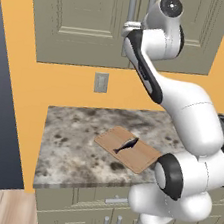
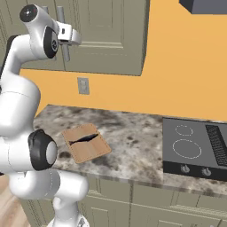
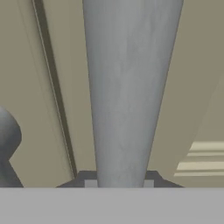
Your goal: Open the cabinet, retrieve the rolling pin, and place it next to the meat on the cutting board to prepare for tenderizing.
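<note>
Silver bar handle (image 3: 129, 92) runs between the finger tips of the gripper (image 3: 119, 183), pinched at the cabinet (image 1: 81, 24), whose two doors sit shut. One cutting board (image 2: 85, 143) lies near the counter (image 1: 73, 149) front edge, carrying one meat (image 1: 126, 145) strip, bare stone around it

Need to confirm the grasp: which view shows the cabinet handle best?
The hand view: the silver handle runs close between the fingertips. In the left base view the arm partly covers it; the right base view shows the hand at the bar.
</note>
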